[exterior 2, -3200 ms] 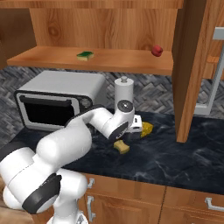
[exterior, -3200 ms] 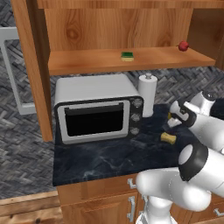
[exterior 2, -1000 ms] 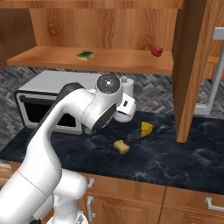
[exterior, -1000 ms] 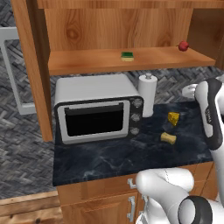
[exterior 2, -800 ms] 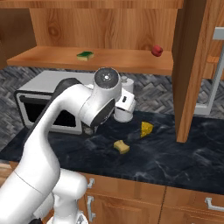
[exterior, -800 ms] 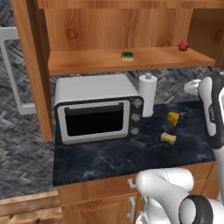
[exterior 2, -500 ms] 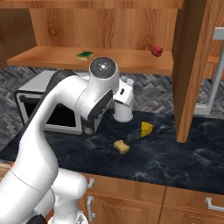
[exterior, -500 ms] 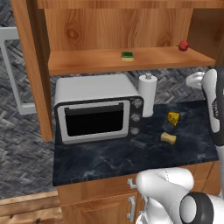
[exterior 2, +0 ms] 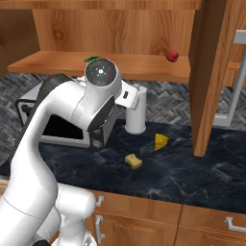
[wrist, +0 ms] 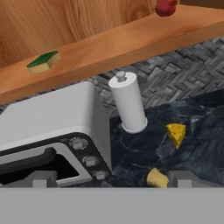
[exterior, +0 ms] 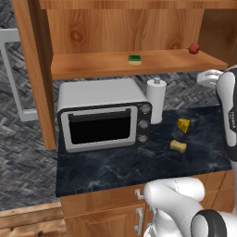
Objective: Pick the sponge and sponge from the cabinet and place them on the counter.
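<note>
Hand view: my gripper (wrist: 112, 180) is spread wide, empty; green-topped sponge (wrist: 43, 61) on the cabinet shelf (wrist: 131, 41) above the microwave (wrist: 48, 118).

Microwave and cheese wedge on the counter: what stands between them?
The white paper towel roll stands upright between the microwave and the cheese wedge, close to the microwave's side on the counter; the left base view shows it.

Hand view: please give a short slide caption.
Green-topped yellow sponge on wooden cabinet shelf; olive-yellow sponge on dark marbled counter.
</note>
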You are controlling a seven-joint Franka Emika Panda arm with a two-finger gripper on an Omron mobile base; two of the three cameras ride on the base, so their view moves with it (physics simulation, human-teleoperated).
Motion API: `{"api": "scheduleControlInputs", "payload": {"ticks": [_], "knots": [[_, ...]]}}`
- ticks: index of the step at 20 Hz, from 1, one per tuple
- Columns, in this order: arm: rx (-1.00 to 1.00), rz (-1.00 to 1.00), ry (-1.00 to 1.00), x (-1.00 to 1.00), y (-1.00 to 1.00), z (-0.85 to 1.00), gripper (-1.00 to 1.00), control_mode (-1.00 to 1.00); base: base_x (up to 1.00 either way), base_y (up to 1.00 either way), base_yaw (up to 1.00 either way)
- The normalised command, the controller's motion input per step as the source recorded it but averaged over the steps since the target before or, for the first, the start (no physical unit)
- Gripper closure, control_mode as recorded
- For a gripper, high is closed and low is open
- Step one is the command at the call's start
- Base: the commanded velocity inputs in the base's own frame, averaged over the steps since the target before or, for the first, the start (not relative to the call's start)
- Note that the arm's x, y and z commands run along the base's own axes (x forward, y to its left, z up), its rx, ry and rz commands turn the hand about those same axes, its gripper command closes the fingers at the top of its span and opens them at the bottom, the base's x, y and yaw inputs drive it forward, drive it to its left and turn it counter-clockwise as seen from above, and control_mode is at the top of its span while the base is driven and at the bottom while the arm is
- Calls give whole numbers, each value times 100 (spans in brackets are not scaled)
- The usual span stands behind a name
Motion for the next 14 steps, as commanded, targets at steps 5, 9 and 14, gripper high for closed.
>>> {"api": "scheduleControlInputs", "payload": {"ticks": [5, 9, 14], "knots": [[0, 0, -3, -1, 33, 25, -100, -100, 0, 0, 0], [0, 0, 0, 0, 31, 30, -100, -100, 0, 0, 0], [-1, 0, -8, 0, 27, 9, -100, -100, 0, 0, 0]]}}
